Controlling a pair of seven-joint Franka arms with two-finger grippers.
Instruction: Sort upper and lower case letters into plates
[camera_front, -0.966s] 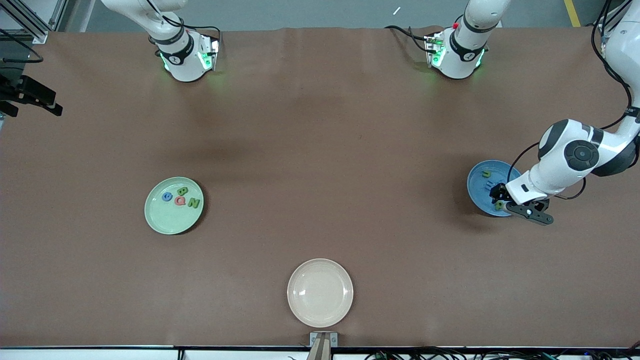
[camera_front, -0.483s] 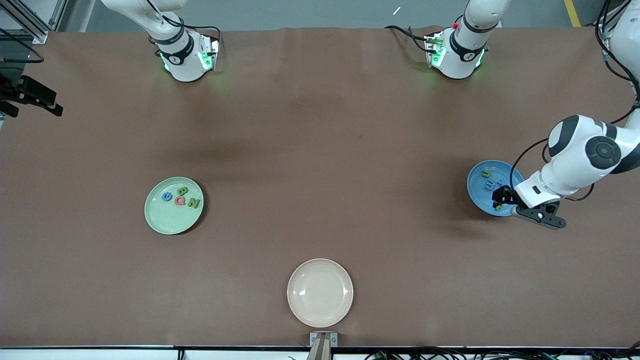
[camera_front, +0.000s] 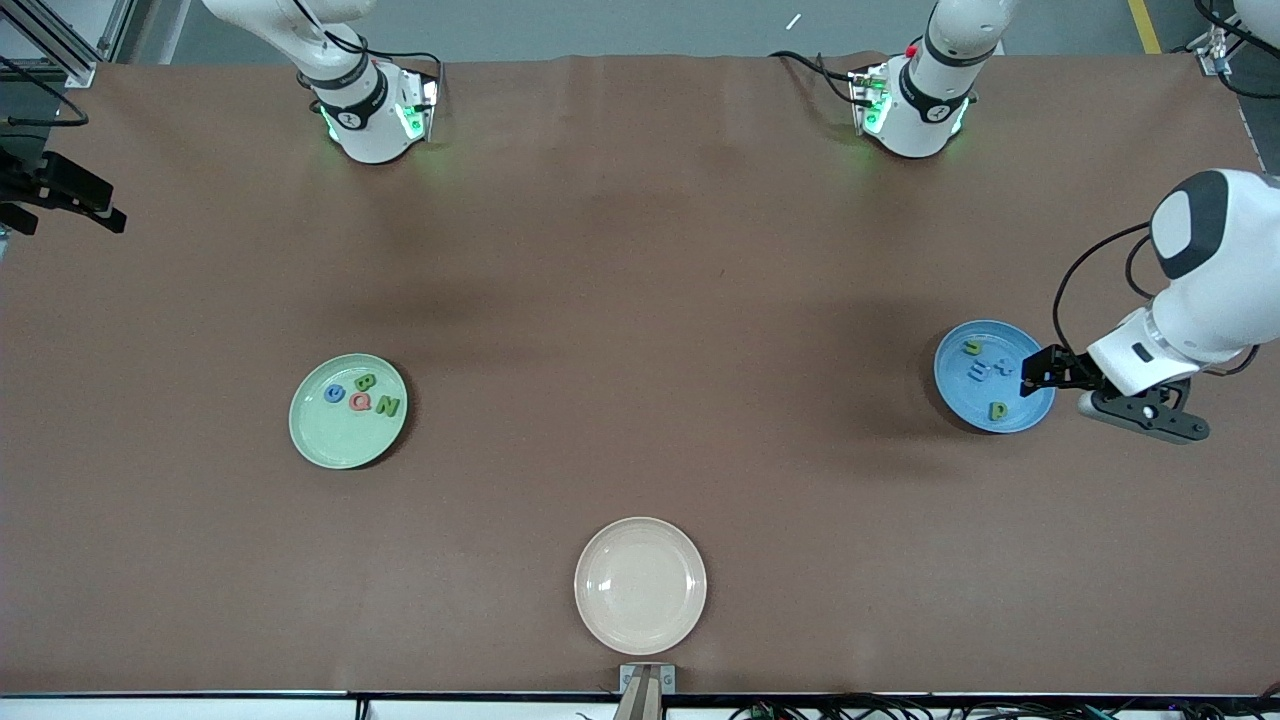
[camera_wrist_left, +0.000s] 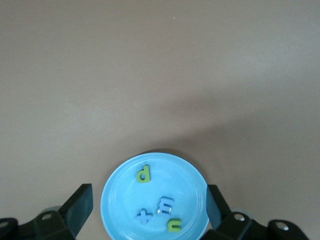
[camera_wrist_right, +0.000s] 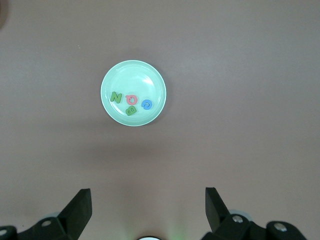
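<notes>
Front view: three round plates are seen on a brown table (camera_front: 640, 300). A pale green plate (camera_front: 325, 435) toward the right arm's end holds four capitals: blue G (camera_front: 335, 394), green B (camera_front: 365, 383), red Q (camera_front: 360, 403) and green N (camera_front: 387, 407). A bright blue plate (camera_front: 960, 400) toward the left arm's end holds four small letters: green n (camera_front: 972, 348), blue m (camera_front: 979, 371), blue x (camera_front: 1002, 367) and green p (camera_front: 998, 410), the p at 6 o'clock. A cream plate (camera_front: 640, 585) lies nearest the camera. The left gripper (camera_front: 1045, 372) hangs over the blue plate's 3 o'clock rim.

Left wrist view: jaws are spread wide, empty.

Right wrist view: the right gripper (camera_wrist_right: 148, 205), jaws apart and empty, is held high over the table.
</notes>
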